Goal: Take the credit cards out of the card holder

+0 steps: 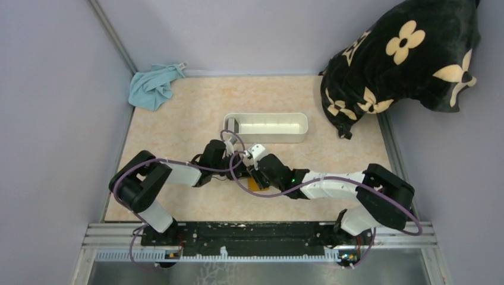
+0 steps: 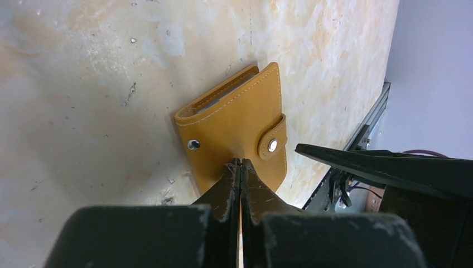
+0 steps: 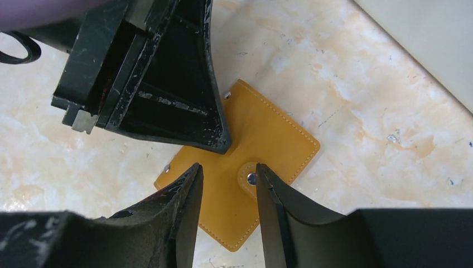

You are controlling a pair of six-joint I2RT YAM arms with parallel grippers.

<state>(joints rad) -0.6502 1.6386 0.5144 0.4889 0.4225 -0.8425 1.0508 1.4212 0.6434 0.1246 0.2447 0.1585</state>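
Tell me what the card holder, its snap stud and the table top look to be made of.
The card holder looks like leather or faux leather: matte orange-brown, stitched edges. Its snap stud seems metal: silvery, glinting. The table top is pale marbled stone or laminate, scuffed; can't tell which.

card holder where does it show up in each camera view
top external: card holder just below centre, an orange sliver.
left wrist: centre, beyond the shut left tool.
right wrist: centre, behind the open right tool.
shared landmark: left tool's tip over the card holder.
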